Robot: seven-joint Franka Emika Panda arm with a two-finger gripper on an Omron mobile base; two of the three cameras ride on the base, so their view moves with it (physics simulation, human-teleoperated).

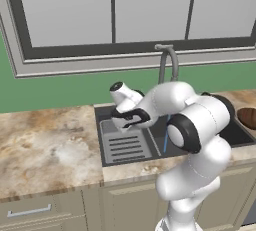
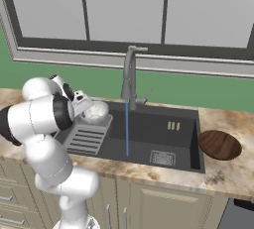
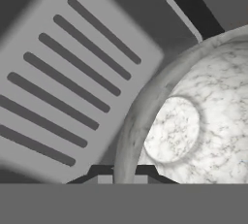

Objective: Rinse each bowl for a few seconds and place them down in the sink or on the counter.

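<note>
we pinch the speckled bowl (image 3: 193,121) by its rim in our gripper (image 3: 122,172), over the insert tray (image 3: 58,87); next, under the faucet (image 2: 130,72) stream.

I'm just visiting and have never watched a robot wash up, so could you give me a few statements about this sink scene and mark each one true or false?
1. Water runs in a thin blue stream from the grey gooseneck faucet. True.
2. The two-finger gripper is clamped on the rim of the speckled grey-white round bowl. True.
3. The dark reddish-brown round bowl lies inside the dark charcoal rectangular sink. False: it sits on the beige-and-brown marbled stone counter, right of the sink.
4. The speckled bowl is under the running water. False: it is off to the left, over the grey slotted insert tray.
</note>
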